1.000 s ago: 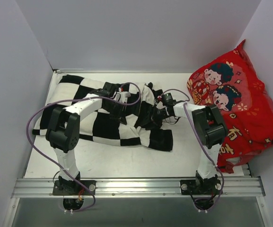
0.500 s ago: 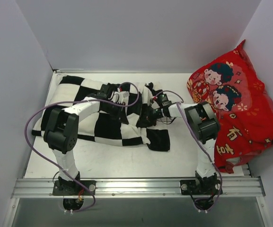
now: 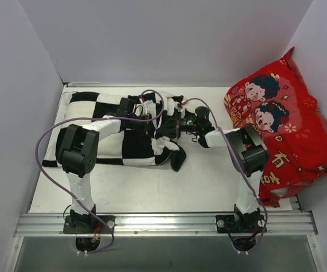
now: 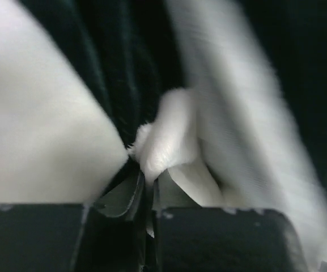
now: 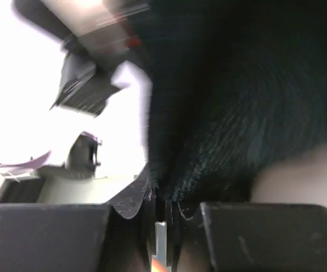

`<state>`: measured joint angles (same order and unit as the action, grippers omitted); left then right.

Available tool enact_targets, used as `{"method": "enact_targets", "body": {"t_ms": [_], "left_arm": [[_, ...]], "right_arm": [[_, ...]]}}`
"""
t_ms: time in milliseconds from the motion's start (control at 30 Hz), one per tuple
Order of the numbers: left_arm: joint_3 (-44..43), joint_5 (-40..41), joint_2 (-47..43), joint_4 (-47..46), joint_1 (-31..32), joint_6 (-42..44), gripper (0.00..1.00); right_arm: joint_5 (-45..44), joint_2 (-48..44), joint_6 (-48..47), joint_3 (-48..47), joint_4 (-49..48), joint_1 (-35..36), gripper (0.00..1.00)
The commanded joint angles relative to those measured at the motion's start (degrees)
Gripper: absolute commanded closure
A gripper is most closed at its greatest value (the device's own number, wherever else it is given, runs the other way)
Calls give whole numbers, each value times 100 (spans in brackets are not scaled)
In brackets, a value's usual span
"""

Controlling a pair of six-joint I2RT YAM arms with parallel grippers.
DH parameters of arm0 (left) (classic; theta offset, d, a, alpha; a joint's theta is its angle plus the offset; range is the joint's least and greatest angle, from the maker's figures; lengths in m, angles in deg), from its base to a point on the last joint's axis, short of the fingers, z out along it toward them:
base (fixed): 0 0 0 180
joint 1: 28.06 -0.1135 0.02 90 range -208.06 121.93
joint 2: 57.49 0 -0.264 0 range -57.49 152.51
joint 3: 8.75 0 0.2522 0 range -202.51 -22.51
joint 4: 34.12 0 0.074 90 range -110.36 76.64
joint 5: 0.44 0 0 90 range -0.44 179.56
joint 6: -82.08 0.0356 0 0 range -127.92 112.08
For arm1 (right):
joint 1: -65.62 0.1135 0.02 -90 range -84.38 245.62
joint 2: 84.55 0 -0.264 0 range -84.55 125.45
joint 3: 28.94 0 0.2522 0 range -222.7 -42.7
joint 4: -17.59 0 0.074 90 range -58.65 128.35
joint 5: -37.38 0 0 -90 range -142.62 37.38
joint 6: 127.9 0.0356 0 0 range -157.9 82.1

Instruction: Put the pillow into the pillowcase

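A flat white table [image 3: 152, 187] is enclosed by plain pale walls [image 3: 169, 39] at the left, back and right, and a ribbed aluminium rail [image 3: 163, 224] is fixed along its near edge. A large red cartoon-printed cushion [image 3: 282, 130] is propped against the right wall. A limp fabric pillowcase [image 3: 118, 144] of black and white checkerboard squares is spread over the left and middle of the table, bunched at its right end, where both arms meet. The left gripper [image 4: 146, 181] is seen pinched tight on a fold of the case's white plush. The right gripper [image 5: 160, 192] is seen closed just as tightly on a black patch of it. The red cushion is apart from the case, but whether it is the pillow or there is one among the case's white squares cannot be told
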<state>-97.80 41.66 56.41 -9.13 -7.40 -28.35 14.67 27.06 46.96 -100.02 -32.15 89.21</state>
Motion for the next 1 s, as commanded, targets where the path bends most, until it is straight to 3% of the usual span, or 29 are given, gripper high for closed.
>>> {"method": "enact_targets", "body": {"t_ms": [0,67,133,300,433,600,667,867,933,967], "left_arm": [[-364,-562,-358,-641,-88,-331,90],[-347,-536,-579,-2,-159,88,84],[-250,-361,-913,317,-273,345,81],[-320,305,-1309,1232,-195,1014,60],[-574,815,-1354,1540,103,1452,50],[-961,1765,-1056,1821,736,1778,45],[-1189,2264,-889,1988,912,1849,45],[-2041,2487,-71,2523,1115,1981,48],[-2165,2400,175,2683,1098,2007,59],[-2244,2330,237,2849,1071,2164,78]], "right_arm": [[215,598,1376,98,-1903,-302,100],[206,538,826,116,-1527,-408,100],[180,362,131,90,-316,-496,100],[-197,-350,-2442,-227,3065,-566,100],[-339,-623,-3281,-341,4230,-619,100],[-374,-834,-3520,-315,4785,-716,100],[-453,-991,-3730,-306,5057,-794,100],[-480,-1107,-3889,-288,5340,-857,100],[-462,-1089,-3872,-315,5348,-856,100],[-471,-1080,-3880,-324,5349,-857,100]]}}
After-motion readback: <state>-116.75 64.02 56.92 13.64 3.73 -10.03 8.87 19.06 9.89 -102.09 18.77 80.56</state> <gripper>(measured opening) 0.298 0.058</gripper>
